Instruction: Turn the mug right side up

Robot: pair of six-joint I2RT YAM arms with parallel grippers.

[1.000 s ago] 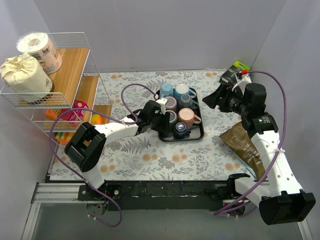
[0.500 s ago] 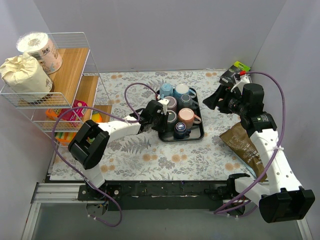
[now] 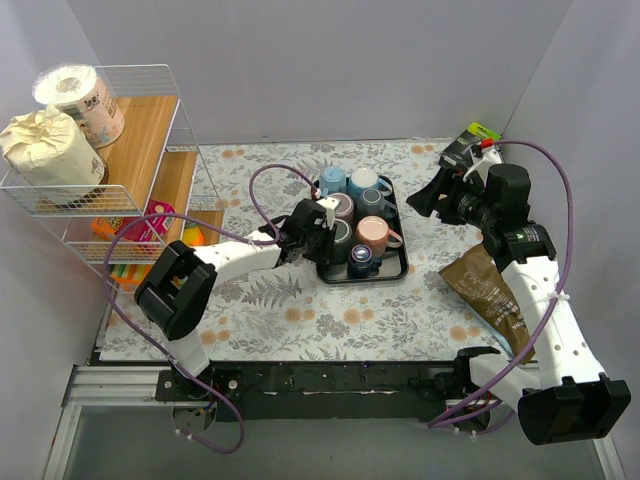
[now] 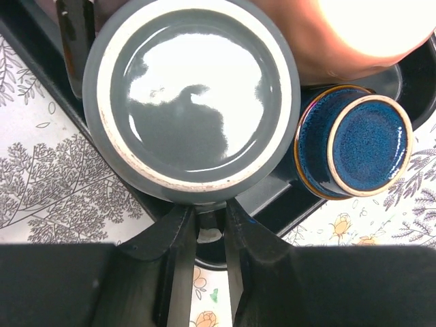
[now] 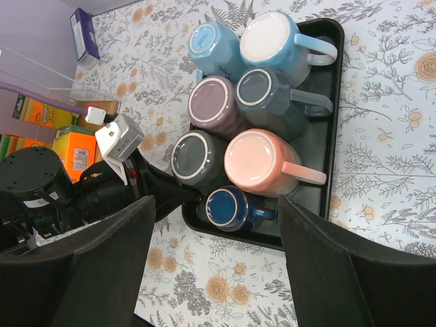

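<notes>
Target mug: the dark grey mug (image 4: 194, 102) is taken to be the one meant, since the left gripper is set against it. It is seen base up in the near-left corner of the black tray (image 5: 320, 157).
Neighbours: the pink mug (image 4: 354, 34) is pressed against it on one side, and the small dark blue mug (image 4: 368, 143) is just beside it. Every mug on the tray is seen base up.
Left gripper: the left gripper (image 4: 210, 218) is held at the mug's near rim with its jaws drawn almost together. Something dark and a pale fleck are seen in the narrow gap. Whether that is the handle, or whether anything is pinched at all, cannot be told.
Right gripper: the right gripper (image 3: 430, 195) is held well apart from the tray, above the far right of the table, with its fingers spread wide and nothing between them.
Change over the last second: the left gripper's jaws are drawn closer together, with a small shift of the left arm's elbow. The fingers are kept at the same spot on the tray, and the grey mug is neither lifted nor tilted.
Meaning for the task: a grasp is judged to be settling, and the turn itself is not begun.
Risk: the neighbours could be dragged if the mug is rolled in place, so a lift is probably needed first.
</notes>
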